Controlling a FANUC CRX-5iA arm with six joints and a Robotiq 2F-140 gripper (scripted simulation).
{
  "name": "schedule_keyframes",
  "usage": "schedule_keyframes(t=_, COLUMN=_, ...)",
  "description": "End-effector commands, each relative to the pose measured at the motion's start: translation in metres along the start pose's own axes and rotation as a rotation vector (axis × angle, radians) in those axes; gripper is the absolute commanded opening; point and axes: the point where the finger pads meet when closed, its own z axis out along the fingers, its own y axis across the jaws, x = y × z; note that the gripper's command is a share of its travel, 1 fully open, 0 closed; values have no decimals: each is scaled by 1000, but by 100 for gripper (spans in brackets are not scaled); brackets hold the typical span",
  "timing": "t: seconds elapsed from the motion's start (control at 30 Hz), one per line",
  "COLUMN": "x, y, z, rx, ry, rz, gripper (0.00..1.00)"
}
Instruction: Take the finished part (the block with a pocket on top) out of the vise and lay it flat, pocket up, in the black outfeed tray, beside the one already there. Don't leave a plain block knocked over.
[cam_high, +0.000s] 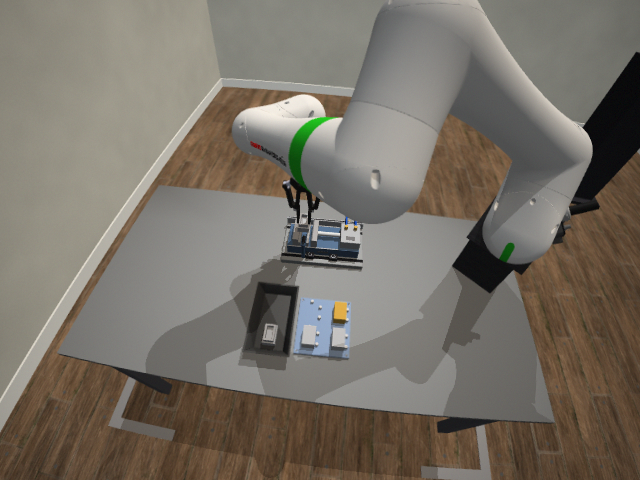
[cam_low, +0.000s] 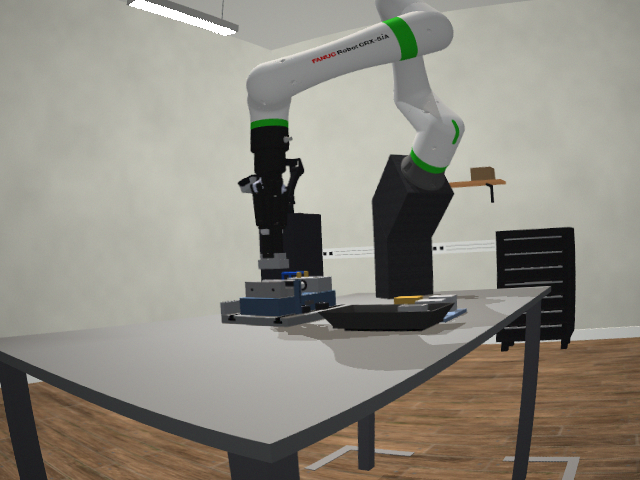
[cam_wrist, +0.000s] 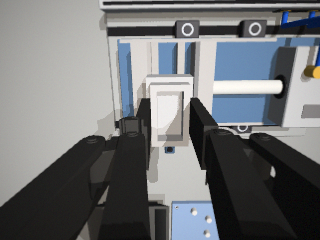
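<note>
The finished part (cam_wrist: 169, 110) is a light grey block with a rectangular pocket on top. My gripper (cam_wrist: 169, 113) is shut on it, one finger on each side. In the exterior view the part (cam_low: 272, 262) hangs a little above the blue vise (cam_low: 286, 297). In the top view the gripper (cam_high: 301, 219) stands over the left end of the vise (cam_high: 323, 240). The black outfeed tray (cam_high: 270, 318) lies in front of the vise and holds another pocketed part (cam_high: 269, 334) at its near end.
A light blue fixture plate (cam_high: 324, 328) lies right of the tray with two plain grey blocks (cam_high: 309, 335) (cam_high: 339, 336) and an orange block (cam_high: 340, 311), all upright. The vise screw (cam_wrist: 246, 87) runs to the right. The robot's black base (cam_low: 408, 232) stands at the table's far side.
</note>
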Motion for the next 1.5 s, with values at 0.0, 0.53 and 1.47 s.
schedule_keyframes(t=0.0, x=-28, y=-13, z=2, rx=-8, ry=7, rz=0, gripper=10)
schedule_keyframes(t=0.53, x=-184, y=-56, z=4, rx=-12, ry=14, rz=4, gripper=10)
schedule_keyframes(t=1.47, x=-262, y=-65, z=-2, rx=5, ry=-1, rz=10, gripper=10)
